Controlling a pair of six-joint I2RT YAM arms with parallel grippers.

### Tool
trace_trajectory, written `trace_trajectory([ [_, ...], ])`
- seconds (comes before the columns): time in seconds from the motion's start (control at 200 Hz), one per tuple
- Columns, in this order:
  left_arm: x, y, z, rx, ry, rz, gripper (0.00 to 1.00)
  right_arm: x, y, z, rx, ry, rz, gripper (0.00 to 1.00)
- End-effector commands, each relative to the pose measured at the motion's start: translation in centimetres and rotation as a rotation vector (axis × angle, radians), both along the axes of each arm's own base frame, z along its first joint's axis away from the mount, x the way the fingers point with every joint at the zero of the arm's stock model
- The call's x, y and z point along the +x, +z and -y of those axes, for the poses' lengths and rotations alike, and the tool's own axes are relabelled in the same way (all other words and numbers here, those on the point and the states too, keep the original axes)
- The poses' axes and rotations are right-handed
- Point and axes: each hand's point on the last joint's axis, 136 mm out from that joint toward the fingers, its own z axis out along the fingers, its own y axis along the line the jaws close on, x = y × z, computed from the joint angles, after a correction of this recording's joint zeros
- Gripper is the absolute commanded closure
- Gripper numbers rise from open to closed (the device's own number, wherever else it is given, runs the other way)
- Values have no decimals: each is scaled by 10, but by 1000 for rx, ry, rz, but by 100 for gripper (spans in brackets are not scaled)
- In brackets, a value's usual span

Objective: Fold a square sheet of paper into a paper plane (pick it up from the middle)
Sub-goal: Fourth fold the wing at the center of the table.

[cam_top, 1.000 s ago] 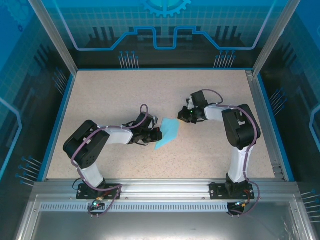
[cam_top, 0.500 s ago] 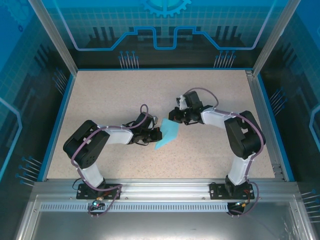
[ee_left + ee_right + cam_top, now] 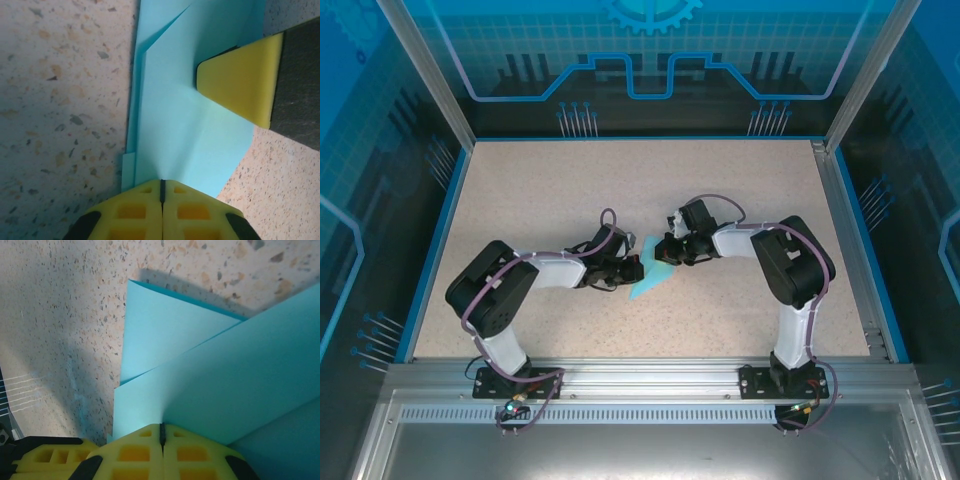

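Paper (image 3: pixel 653 268): light blue, partly folded, flaps layered, at the middle of the table (image 3: pixel 550 190) between both grippers. Left gripper (image 3: pixel 161 187): jaws together, pressed down on top of the paper. Right gripper (image 3: pixel 161 429): jaws together, pressed down on top of the folded paper. Table is speckled beige. Blue panels (image 3: pixel 650 60) in a metal frame (image 3: pixel 430 80) surround it.

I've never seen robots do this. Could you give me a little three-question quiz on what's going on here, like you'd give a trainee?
1. True or false: the light-blue paper lies as a flat, unfolded square.
2. The right jaws' yellow fingertip rests on: A) the paper, B) the bare table, C) nothing.
3. Are the left jaws and right jaws open or shut?
Key: 1 false, overlapping folded layers show. 2 A. 3 both shut.
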Motion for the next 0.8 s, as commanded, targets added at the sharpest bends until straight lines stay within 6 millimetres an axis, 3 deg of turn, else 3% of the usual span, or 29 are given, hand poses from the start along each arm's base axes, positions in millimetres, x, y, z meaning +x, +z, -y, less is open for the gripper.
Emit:
trace_trajectory([
  [0.0, -34, -12, -22, 109, -23, -125, 92, -14, -34, 23, -146, -22, -56, 98],
  [0.22, -16, 41, -6, 28, -28, -38, 85, -14, -36, 21, -136, -16, -69, 98],
  [0.37, -8, 58, 14, -84, -37, -36, 84, -16, -38, 21, -134, -23, -77, 98],
  [0.555, -3, 49, 33, -174, -45, -80, 83, -16, -40, 21, -137, -22, -82, 98],
  [0.795, -6, 15, 30, -149, -15, -145, 83, -18, -43, 23, -146, -22, -92, 98],
])
